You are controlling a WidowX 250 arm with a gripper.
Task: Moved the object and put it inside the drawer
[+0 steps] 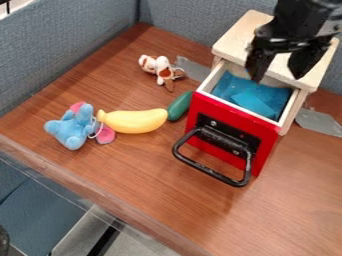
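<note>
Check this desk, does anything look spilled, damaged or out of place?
No spill or damage stands out. Oddest are the gray patches, apparently tape, on the desk either side of the wooden cabinet, perhaps anchoring it. The drawer is open, which suits the task.

The banana (135,121) looks like smooth plastic; the blue toy (72,126) is fuzzy cloth. The drawer front (222,158) appears glossy, the table (127,172) smooth, wood-grained.
</note>
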